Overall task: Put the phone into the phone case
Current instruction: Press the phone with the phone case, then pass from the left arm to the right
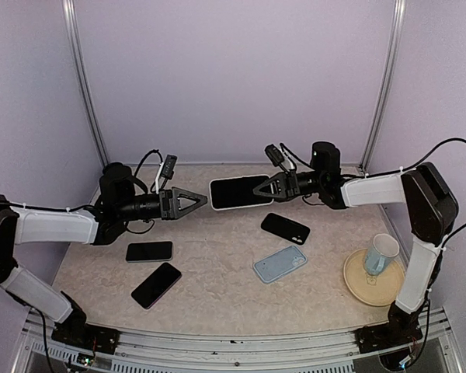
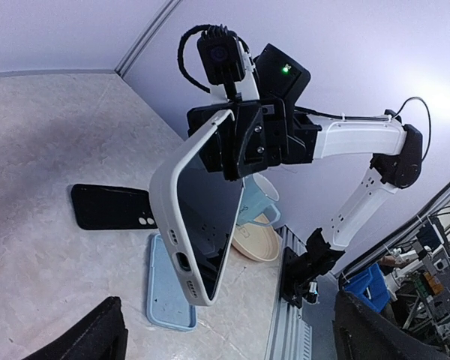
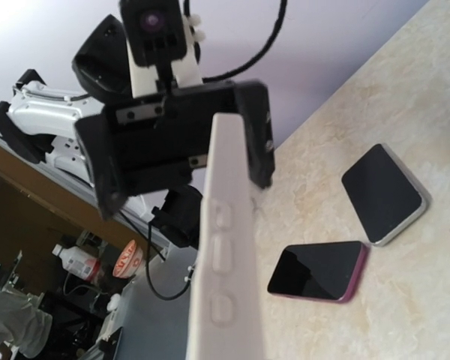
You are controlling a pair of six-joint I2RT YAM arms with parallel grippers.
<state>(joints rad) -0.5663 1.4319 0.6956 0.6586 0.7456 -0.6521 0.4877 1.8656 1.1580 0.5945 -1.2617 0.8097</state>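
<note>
A white phone case [image 1: 241, 192] with a dark-screened phone in it hangs in the air over the back of the table. My right gripper [image 1: 268, 186] is shut on its right end. In the left wrist view the cased phone [image 2: 202, 217] stands on edge, its port end toward the camera, with the right gripper [image 2: 247, 142] clamped on the far end. My left gripper [image 1: 198, 200] is open just off the case's left end, its fingers [image 2: 97, 334] spread wide apart. In the right wrist view the case's button edge [image 3: 225, 247] runs up to the left gripper [image 3: 180, 142].
On the table lie a black case [image 1: 286, 228], a light blue case [image 1: 279, 264], and two bare phones [image 1: 149, 251] [image 1: 156, 284] at the left. A blue mug [image 1: 381, 253] stands on a beige plate [image 1: 357, 286] at the right front.
</note>
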